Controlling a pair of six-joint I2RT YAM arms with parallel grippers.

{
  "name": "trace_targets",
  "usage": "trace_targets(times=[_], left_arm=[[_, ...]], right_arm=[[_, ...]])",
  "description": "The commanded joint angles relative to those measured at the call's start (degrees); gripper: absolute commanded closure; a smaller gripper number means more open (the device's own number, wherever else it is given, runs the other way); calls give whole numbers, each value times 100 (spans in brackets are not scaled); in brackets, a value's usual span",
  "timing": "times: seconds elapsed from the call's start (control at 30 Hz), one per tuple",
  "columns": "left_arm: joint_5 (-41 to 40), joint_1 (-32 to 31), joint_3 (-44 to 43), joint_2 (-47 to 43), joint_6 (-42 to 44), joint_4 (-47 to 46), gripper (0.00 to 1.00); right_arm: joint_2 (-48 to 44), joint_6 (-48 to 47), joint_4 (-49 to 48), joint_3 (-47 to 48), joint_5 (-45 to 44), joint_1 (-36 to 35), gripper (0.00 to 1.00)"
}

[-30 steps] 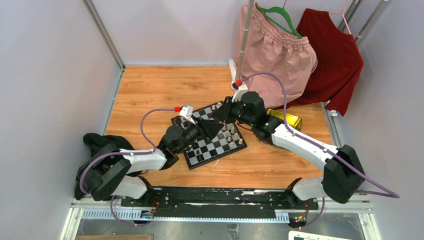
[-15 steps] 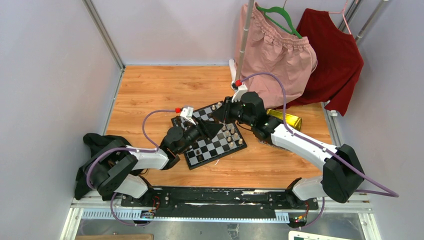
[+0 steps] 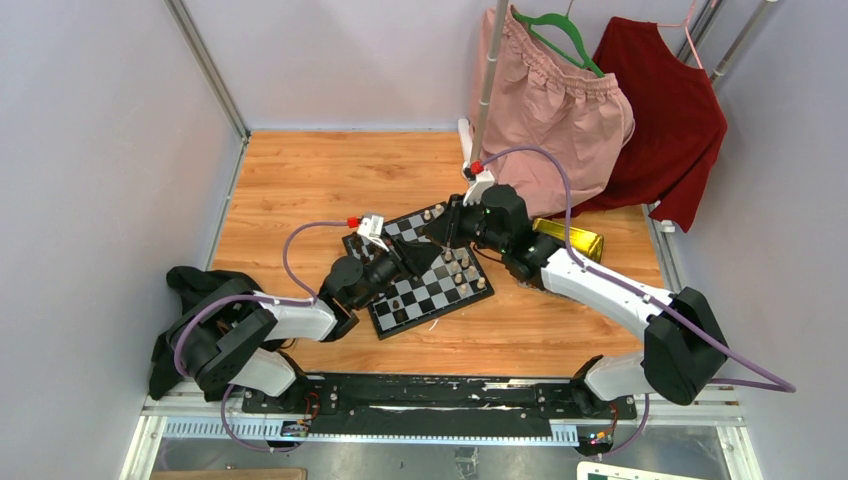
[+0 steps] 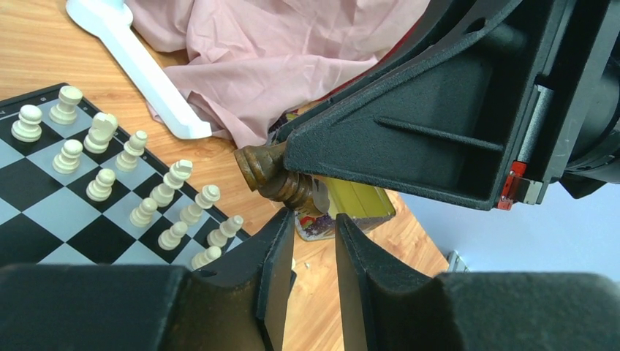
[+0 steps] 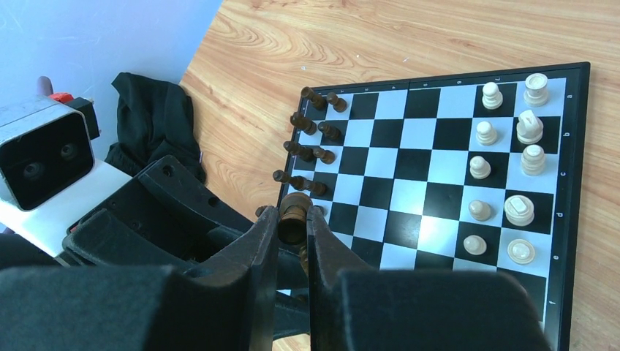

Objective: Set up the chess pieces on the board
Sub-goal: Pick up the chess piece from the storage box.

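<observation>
Right gripper (image 5: 292, 221) is clamped on a dark chess piece (image 5: 295, 210), holding it high over the middle of the board (image 5: 428, 157). Left gripper (image 4: 314, 219) faces it head-on. Its fingers (image 4: 276, 256) stand a narrow slit apart with their tips at the piece's base, and whether they actually pinch it I cannot tell. Out from the two grippers, the other dark pieces (image 5: 329, 131) stand in two files along one edge, and the cream pieces (image 5: 528, 128) along the opposite one, with bare squares between. The board lies on the wooden table (image 5: 292, 36). A black cloth (image 5: 150, 124) lies off the dark side, while a gold tray (image 4: 358, 205) and a pink garment (image 4: 292, 58) lie beyond the cream side.
</observation>
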State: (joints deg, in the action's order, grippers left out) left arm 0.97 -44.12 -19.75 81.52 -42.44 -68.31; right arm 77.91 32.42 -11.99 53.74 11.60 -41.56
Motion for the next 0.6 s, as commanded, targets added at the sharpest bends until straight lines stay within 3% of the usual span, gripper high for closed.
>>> trace_targets(times=[0.0, 0.17, 0.23, 0.57], left_arm=[[-88, -35, 125, 29, 51, -411, 69], [-88, -35, 153, 27, 53, -385, 69], [-88, -35, 158, 51, 15, -350, 61], [-380, -35, 187, 172, -10, -418, 39]], right_arm=[[36, 73, -187, -89, 65, -103, 100], [32, 80, -203, -126, 77, -104, 100], [19, 78, -203, -127, 62, -102, 100], [-116, 140, -220, -185, 49, -120, 100]])
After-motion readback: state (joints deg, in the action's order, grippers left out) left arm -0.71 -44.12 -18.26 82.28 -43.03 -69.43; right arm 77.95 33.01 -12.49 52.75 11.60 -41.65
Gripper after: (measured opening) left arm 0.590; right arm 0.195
